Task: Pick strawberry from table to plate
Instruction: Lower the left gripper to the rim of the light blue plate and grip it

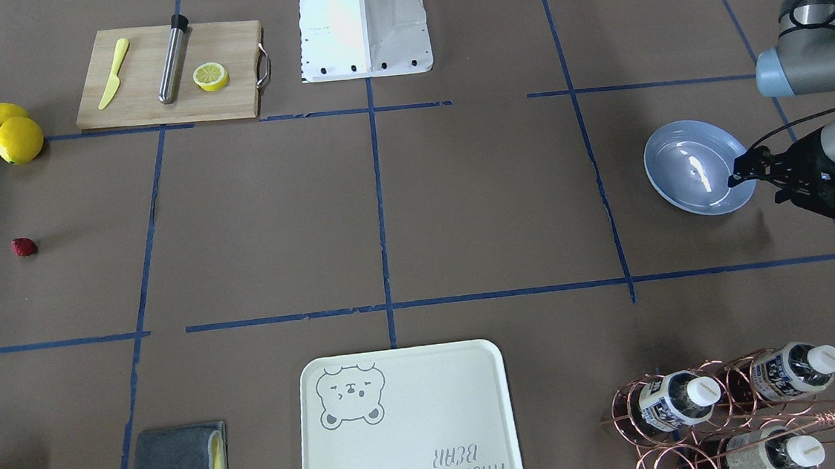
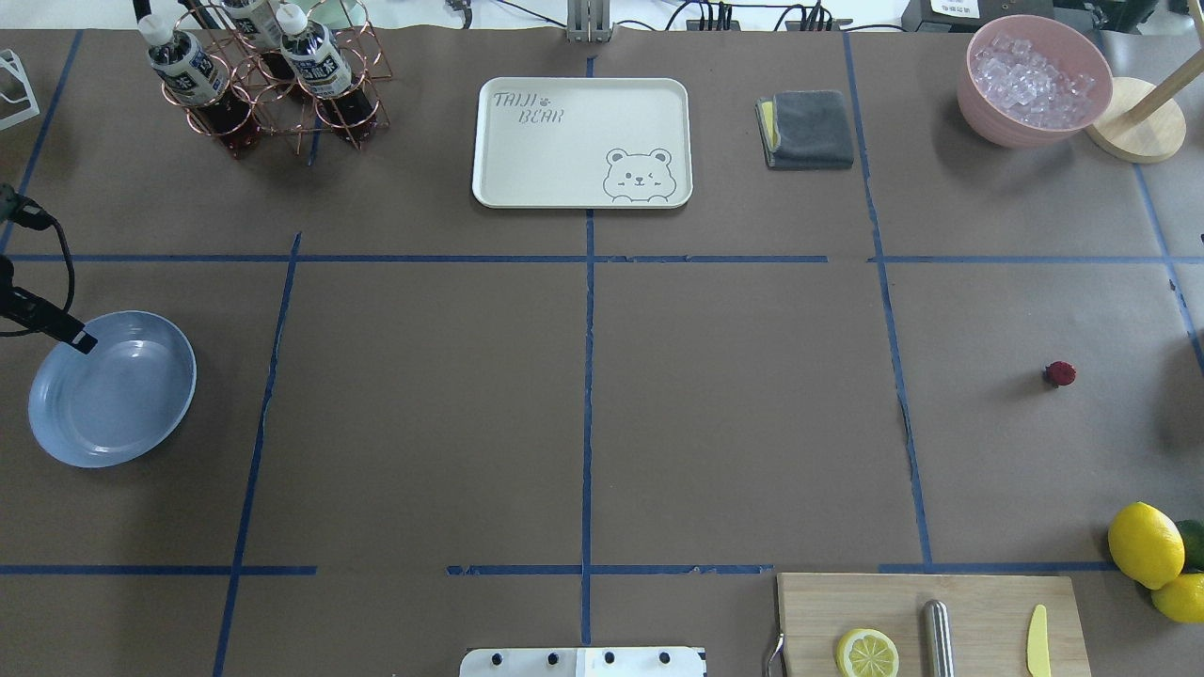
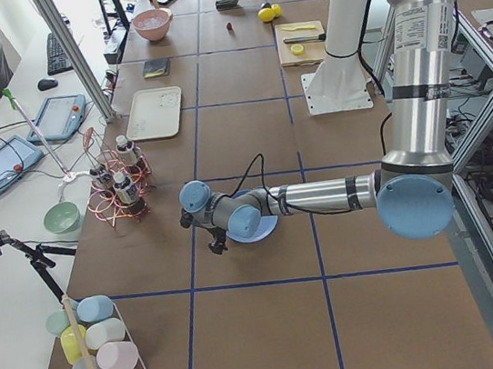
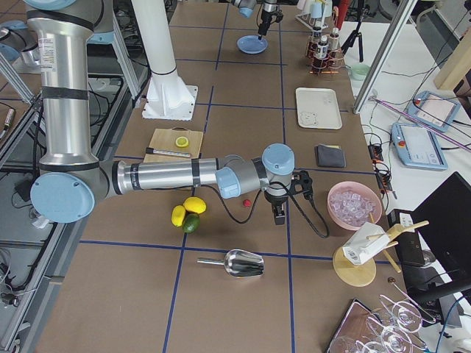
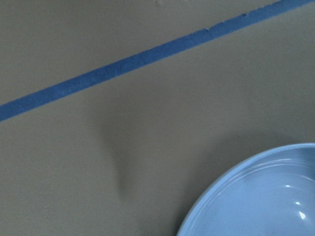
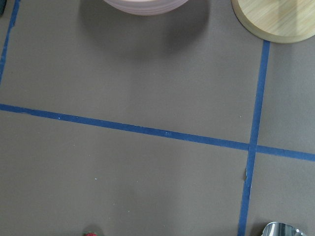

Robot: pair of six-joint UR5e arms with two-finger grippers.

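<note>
On the brown surface, well apart from the light-blue plate, a tiny dark-red strawberry lies near lemons. Left pincer hovers at the plate's rim, wide open and empty; the right pincer is wide open too.

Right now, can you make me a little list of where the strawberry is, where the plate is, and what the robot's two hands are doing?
strawberry: alone on the bare table, robot's right side, not picked up
plate: robot's left side, nothing in it
left gripper: over the plate's edge, holding nothing, jaws wide open
right gripper: near the strawberry, pointing down, jaws wide open
nearby: lemons and cutting board on the strawberry's side
job: not done yet
</note>
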